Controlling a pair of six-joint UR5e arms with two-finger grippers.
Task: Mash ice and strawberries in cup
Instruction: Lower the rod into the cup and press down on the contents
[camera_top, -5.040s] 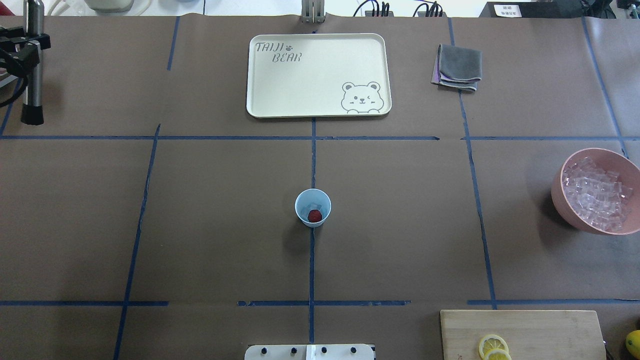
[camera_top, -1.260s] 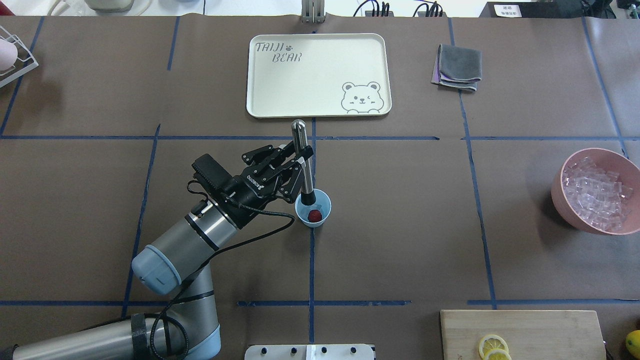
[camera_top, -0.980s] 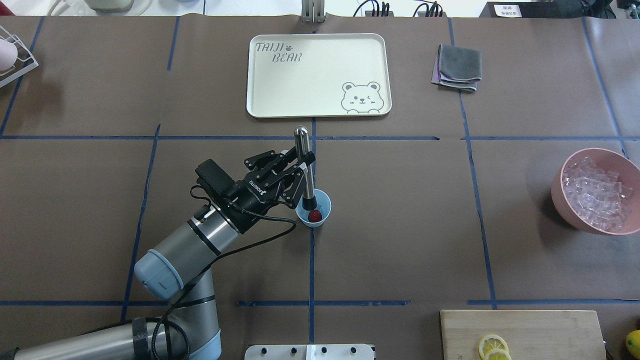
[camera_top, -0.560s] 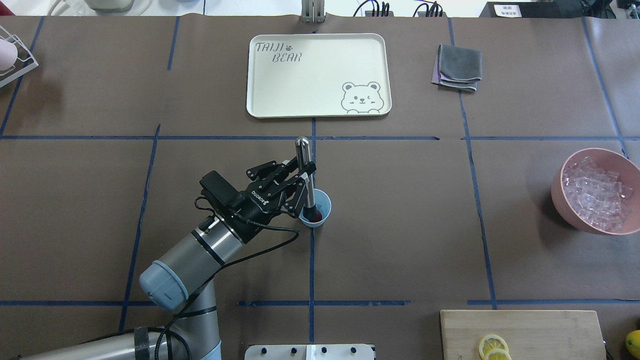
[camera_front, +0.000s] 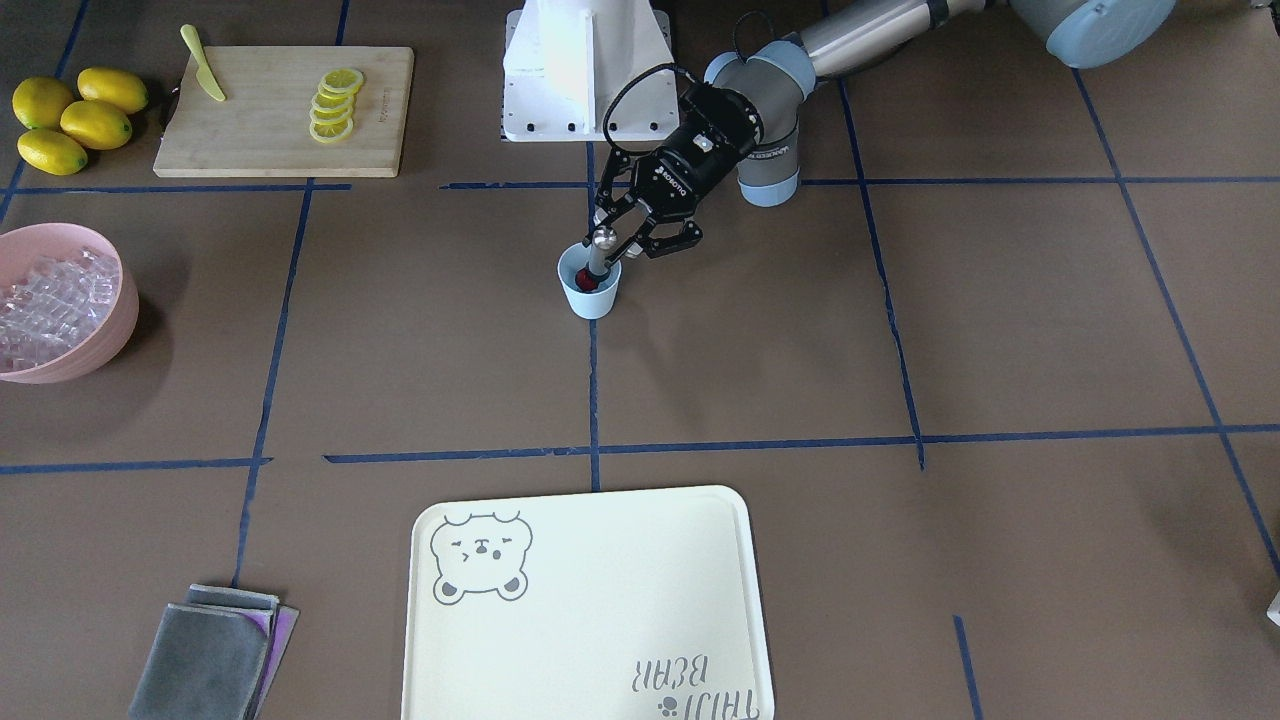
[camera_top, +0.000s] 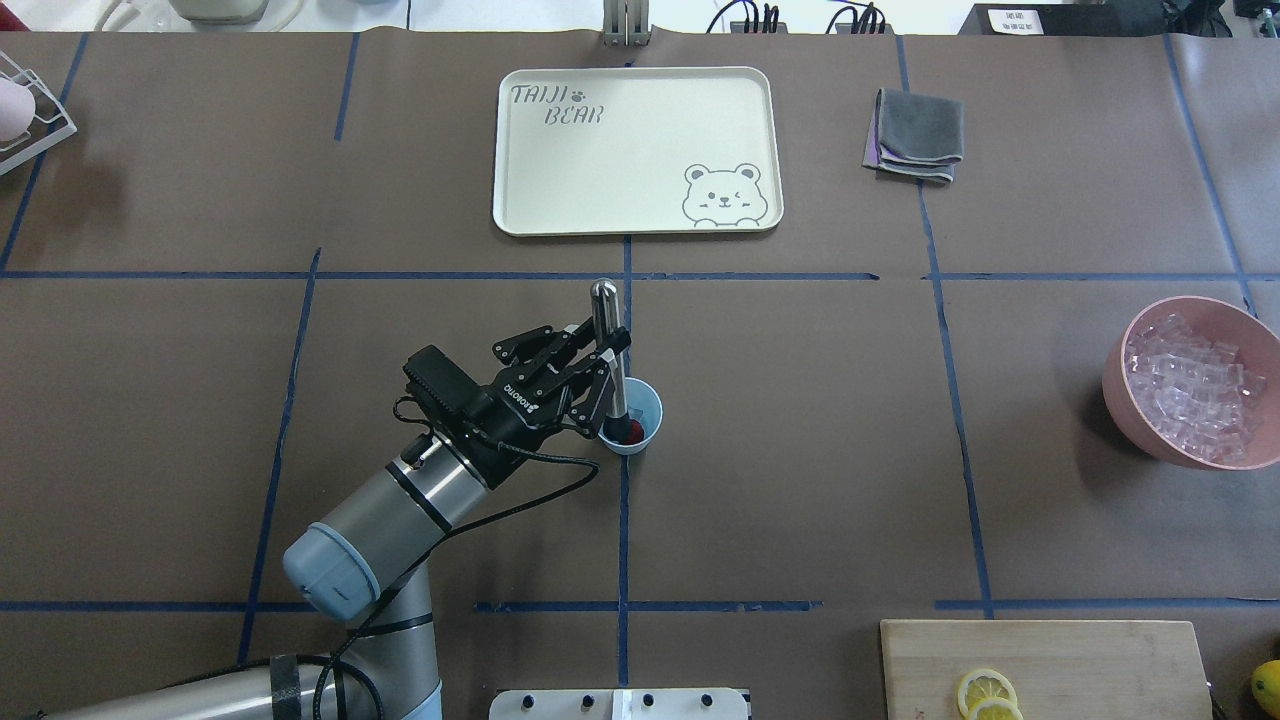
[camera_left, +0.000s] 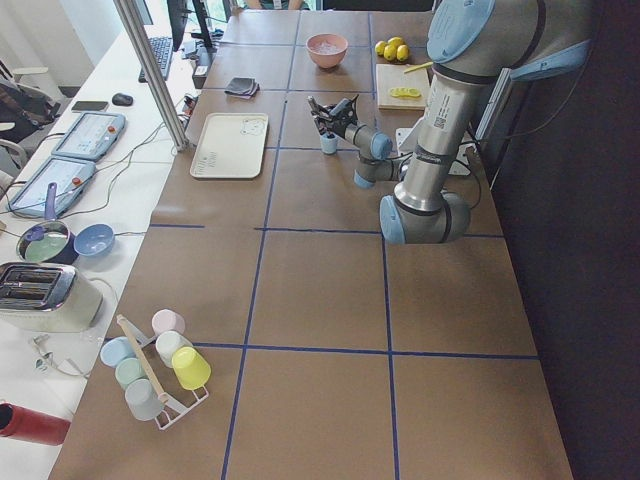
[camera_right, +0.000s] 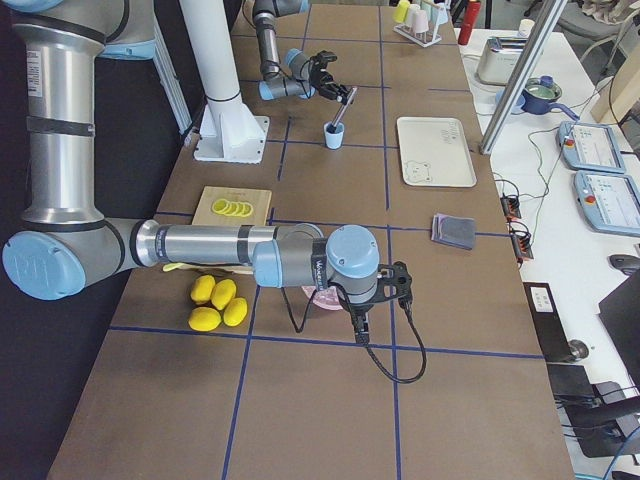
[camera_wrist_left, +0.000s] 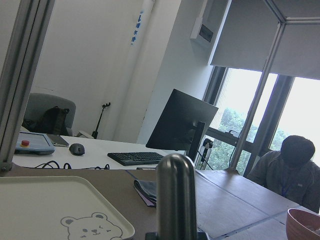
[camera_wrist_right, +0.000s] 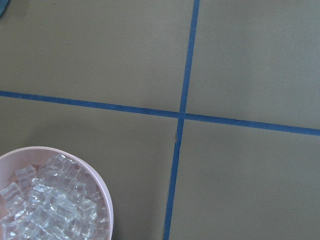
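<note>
At the surface's right edge, the pink bowl (camera_top: 1117, 400) holds heaped ice (camera_top: 1190, 385). The blue cup (camera_top: 651, 408) at centre holds the strawberry (camera_top: 632, 433), with a steel muddler (camera_top: 603, 300) tip against it. The left gripper (camera_top: 609, 347) clamps the muddler's shaft. The right gripper (camera_right: 385, 285), near the bowl, is open.

Cream tray (camera_top: 650, 160): "TAIJI BEAR" in grey outline capitals at one corner, with a paw mark after "TAIJI". It reads upright in the overhead view and upside down in the front-facing one. Left gripper (camera_top: 608, 346): "ROBOTIQ" in white on its black body. The print along the edge of the cutting board (camera_front: 270, 120) and on the white label (camera_top: 1010, 20) beyond the table's far edge is too small to read.
</note>
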